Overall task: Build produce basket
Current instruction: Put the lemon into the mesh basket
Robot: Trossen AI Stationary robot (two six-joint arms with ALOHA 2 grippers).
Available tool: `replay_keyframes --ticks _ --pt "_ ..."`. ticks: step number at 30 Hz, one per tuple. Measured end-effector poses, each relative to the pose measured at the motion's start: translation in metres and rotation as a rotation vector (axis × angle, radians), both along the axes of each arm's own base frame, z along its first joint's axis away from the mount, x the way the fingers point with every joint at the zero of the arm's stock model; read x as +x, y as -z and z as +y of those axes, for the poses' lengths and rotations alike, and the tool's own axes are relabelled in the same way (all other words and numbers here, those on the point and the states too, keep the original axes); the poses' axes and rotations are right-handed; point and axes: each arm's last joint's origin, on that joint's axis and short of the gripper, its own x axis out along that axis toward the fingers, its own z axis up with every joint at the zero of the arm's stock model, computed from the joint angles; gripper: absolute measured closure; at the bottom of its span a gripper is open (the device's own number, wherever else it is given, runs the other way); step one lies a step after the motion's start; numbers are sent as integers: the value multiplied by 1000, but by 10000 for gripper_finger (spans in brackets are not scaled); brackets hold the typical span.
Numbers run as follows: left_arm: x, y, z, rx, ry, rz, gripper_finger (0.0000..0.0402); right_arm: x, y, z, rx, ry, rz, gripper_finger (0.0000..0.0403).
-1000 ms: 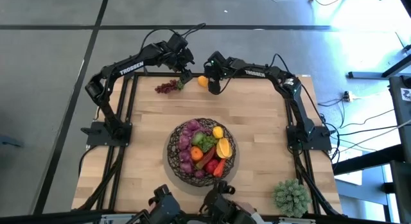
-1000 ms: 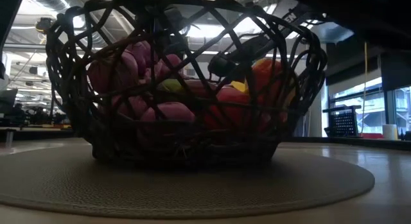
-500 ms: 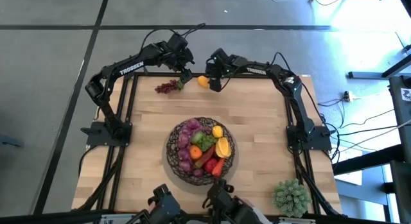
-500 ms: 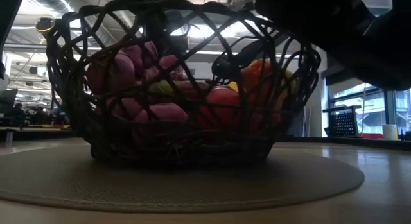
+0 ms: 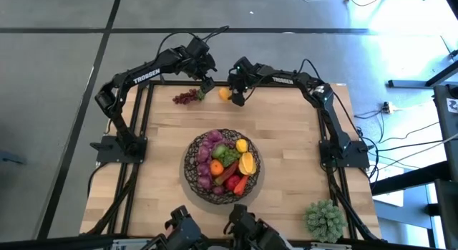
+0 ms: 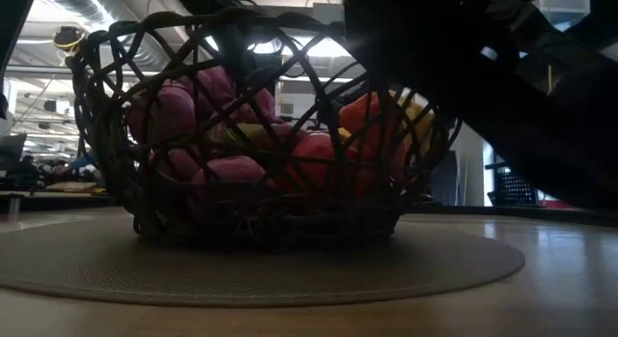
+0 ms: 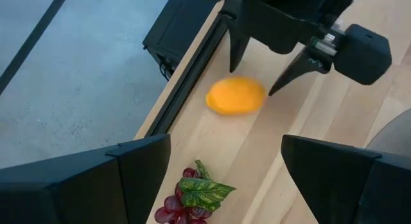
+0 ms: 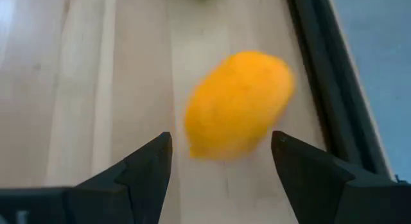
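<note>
Your right pincer (image 7: 263, 60) is spread apart, straddling the loose lemon (image 7: 236, 95) at the worktop's (image 5: 164, 150) far edge, not clamped. Left pincer (image 5: 205, 84) also apart, above the purple grapes (image 7: 186, 201).

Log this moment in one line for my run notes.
right gripper: open, around lemon | left gripper: open, over grapes | basket: filled

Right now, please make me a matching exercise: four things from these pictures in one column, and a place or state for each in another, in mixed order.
Things:
1. basket
2. yellow-orange fruit
3. purple grape bunch
4. spiky green plant

Places or states:
A. at the table's near right corner
B. in front of the open right hand
C. mid-table, full of produce
D. lying under the open left hand

Pairs: 1-C, 2-B, 3-D, 4-A
</note>
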Motion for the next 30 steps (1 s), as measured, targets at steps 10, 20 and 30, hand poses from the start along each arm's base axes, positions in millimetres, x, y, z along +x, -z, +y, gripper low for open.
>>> replay_keyframes --ticks 10,20,30 --pt "0 0 0 0 -1 0 113 0 0 -1 19 99 21 144" --pt "0 0 0 -1 -1 0 113 3 0 3 255 376 7 144" --pt "0 0 0 1 1 1 113 19 -12 11 351 502 -76 144"
